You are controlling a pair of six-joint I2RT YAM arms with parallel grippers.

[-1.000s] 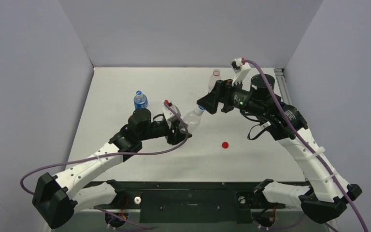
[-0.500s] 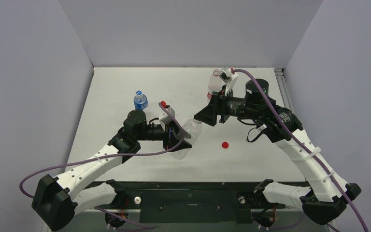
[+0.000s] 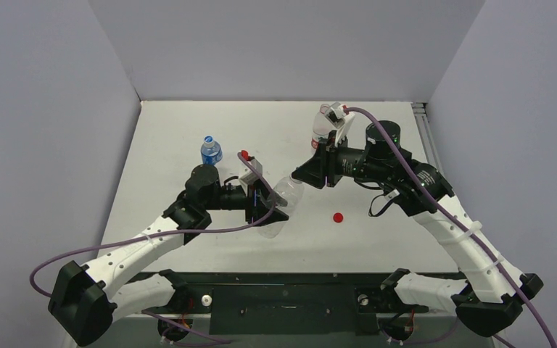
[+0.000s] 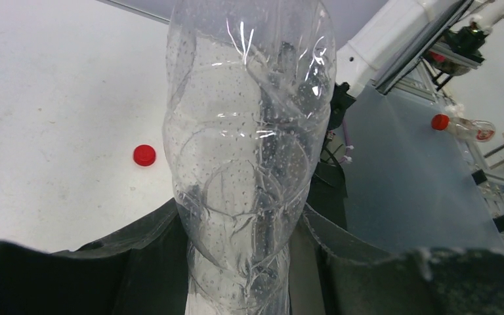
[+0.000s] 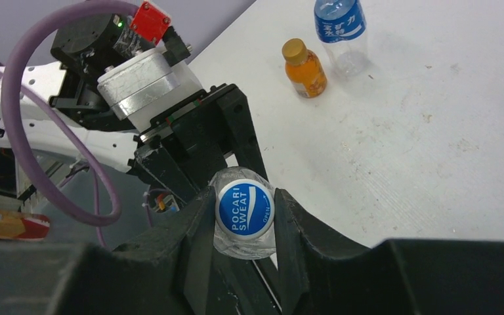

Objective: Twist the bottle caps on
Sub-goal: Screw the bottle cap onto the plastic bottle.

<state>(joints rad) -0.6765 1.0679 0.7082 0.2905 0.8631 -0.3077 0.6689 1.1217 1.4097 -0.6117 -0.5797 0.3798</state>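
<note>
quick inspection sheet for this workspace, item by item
surface: white table, scuffed
job's things: blue cap on clear bottle; red cap loose on table; blue-label bottle and orange bottle capped; far bottle partly hidden
clutter: nothing seen
grippers: left gripper jaws shut on clear bottle; right gripper jaws shut on blue cap
cables: purple cables along both arms
surroundings: grey walls on three sides

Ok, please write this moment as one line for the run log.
left gripper: shut on clear bottle | right gripper: shut on blue-and-white cap at bottle mouth | red cap: loose on table
</note>
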